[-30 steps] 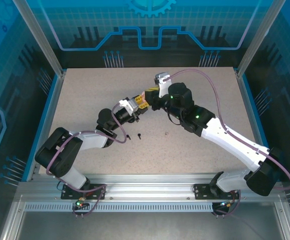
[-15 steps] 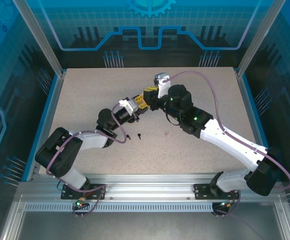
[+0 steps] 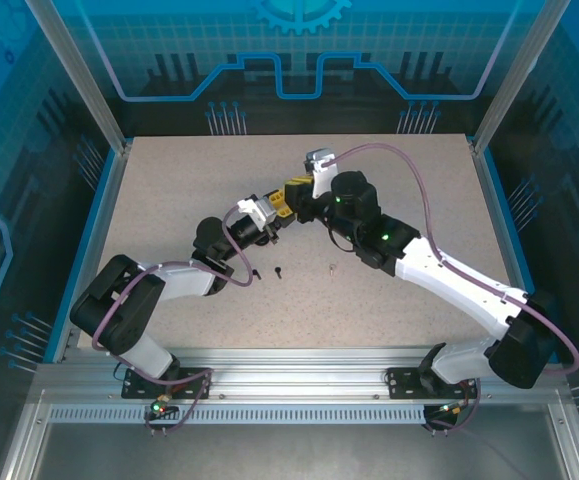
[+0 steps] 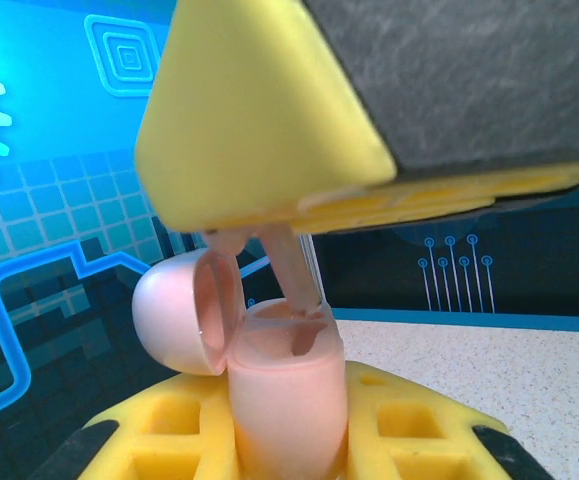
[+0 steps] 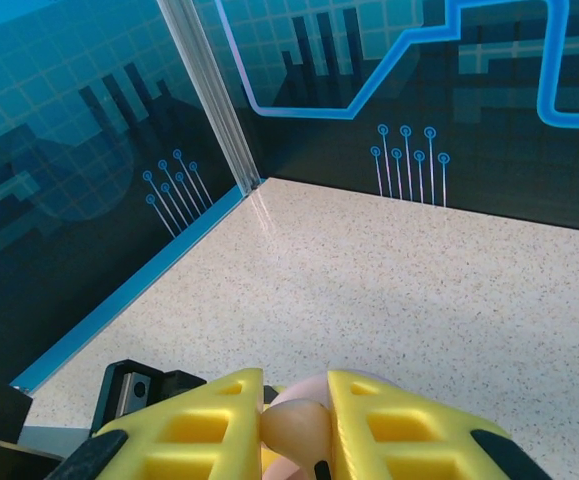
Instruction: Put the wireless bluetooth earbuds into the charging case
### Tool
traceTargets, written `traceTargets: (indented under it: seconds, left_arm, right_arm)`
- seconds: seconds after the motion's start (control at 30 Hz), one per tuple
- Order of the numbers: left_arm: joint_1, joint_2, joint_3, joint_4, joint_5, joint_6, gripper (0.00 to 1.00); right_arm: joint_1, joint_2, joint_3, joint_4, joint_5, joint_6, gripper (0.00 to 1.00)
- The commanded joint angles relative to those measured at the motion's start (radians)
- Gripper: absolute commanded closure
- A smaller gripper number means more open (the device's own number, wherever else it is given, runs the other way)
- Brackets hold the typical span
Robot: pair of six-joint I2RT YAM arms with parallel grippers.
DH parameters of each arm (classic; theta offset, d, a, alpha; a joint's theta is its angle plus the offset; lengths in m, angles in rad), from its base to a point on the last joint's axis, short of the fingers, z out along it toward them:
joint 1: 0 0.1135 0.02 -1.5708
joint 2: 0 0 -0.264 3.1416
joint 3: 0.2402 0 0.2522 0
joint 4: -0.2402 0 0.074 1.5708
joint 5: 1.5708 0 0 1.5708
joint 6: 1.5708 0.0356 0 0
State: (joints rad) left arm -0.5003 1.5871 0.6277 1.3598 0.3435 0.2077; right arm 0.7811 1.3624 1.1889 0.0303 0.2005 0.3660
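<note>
L arm (image 3: 189,283) & R arm (image 3: 449,280): blk joints, white shells, purple cables (image 3: 409,180), green LEDs (image 3: 382,237), yellow fingers (image 5: 354,400).

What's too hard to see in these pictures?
- Left wrist view: whether the pink earbud sits fully in the pink case; the right fingers cover its head.
- Right wrist view: the pink lump between those fingers is cut off by the bottom edge, so its shape is unclear.
- Top view: three loose earbuds on the table are too small to make out their shapes.
</note>
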Motion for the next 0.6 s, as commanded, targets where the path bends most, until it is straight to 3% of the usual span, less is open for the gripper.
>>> traceTargets:
  seconds: [0.0, 0.57]
  left_arm:
    - [-0.005, -0.021, 0.036, 0.039, -0.011, -0.021, 1.00]
    - [-0.003, -0.035, 0.040, 0.039, -0.023, -0.022, 1.00]
  right_arm:
    - [0.010, 0.008, -0.022, 0.035, -0.003, 0.014, 0.79]
    - [-0.001, -0.029, -0.111, 0.069, 0.006, 0.035, 0.80]
